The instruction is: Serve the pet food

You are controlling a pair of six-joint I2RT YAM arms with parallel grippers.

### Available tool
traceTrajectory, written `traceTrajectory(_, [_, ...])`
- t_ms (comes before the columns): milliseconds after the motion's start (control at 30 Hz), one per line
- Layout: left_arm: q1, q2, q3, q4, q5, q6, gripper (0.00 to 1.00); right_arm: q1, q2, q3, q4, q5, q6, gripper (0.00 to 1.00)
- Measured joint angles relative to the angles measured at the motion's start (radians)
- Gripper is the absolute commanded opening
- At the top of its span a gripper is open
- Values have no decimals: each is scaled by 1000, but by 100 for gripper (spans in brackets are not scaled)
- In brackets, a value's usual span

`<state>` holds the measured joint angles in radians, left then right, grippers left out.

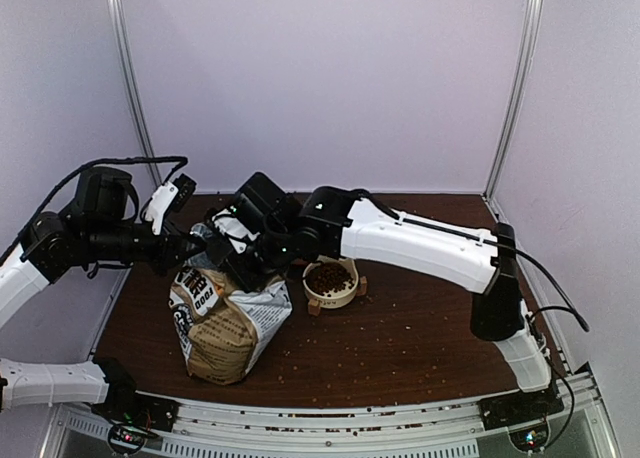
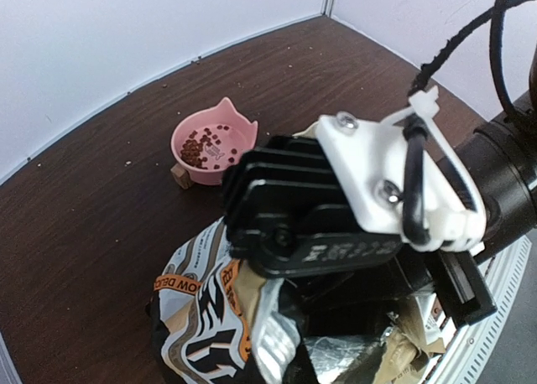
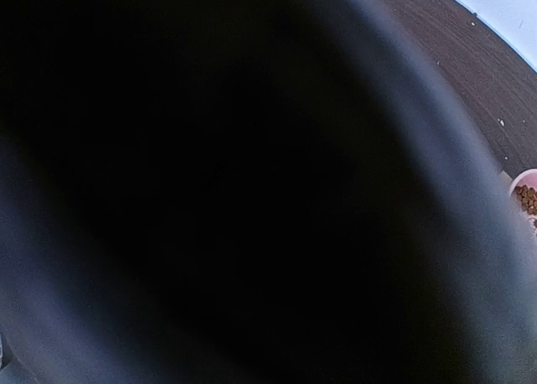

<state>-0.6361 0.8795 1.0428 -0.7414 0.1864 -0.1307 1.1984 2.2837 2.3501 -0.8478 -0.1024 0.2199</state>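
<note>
1. Left gripper (image 1: 192, 250) is sitting closed at the top of the bag (image 1: 225, 328). It looks to be pinching the rim, probably to hold the mouth open and the bag upright.
2. Right gripper (image 1: 244, 270) is sitting down inside the bag mouth, coming in from the right. Its fingers are hidden by the foil lining; jaws are closed or very nearly, and I cannot tell on what.
3. Right wrist view is showing almost all black, likely because it is blocked at close range.
4. Pet food (image 2: 201, 147) is lying in a thin layer in the pink cat-eared bowl (image 2: 242, 131), not full.
5. Bowl is standing on the worktop (image 1: 420, 328) just beside the bag, likely so each transfer is short.
6. Judging the step: going for more food from the bag. The risk is the bag tipping or pellets spilling.
</note>
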Motion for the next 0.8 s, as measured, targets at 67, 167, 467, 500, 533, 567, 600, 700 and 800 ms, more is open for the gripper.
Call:
traceTrajectory(67, [0, -6, -6, 6, -6, -12, 0, 3, -41, -89, 84, 16, 5, 0])
traceTrajectory(167, [0, -16, -11, 10, -18, -33, 0, 7, -104, -227, 220, 29, 2, 0])
traceTrajectory(467, [-12, -23, -15, 27, -99, -100, 0, 23, -349, -600, 572, 34, -48, 0])
traceTrajectory(500, [-12, -23, -14, 26, -111, -105, 0, 31, -389, -634, 592, 37, -58, 0])
traceTrajectory(533, [-12, -22, -12, 24, -124, -108, 0, 40, -426, -661, 607, 41, -65, 0])
traceTrajectory(567, [-12, -21, -7, 18, -135, -112, 0, 47, -459, -687, 621, 48, -76, 0])
traceTrajectory(600, [-13, -20, -4, 14, -143, -114, 0, 56, -499, -722, 634, 59, -86, 0])
traceTrajectory(700, [-14, -18, 0, 11, -156, -123, 0, 76, -585, -810, 669, 90, -113, 0])
traceTrajectory(800, [-16, -15, 5, 5, -165, -130, 0, 100, -654, -907, 738, 134, -141, 0])
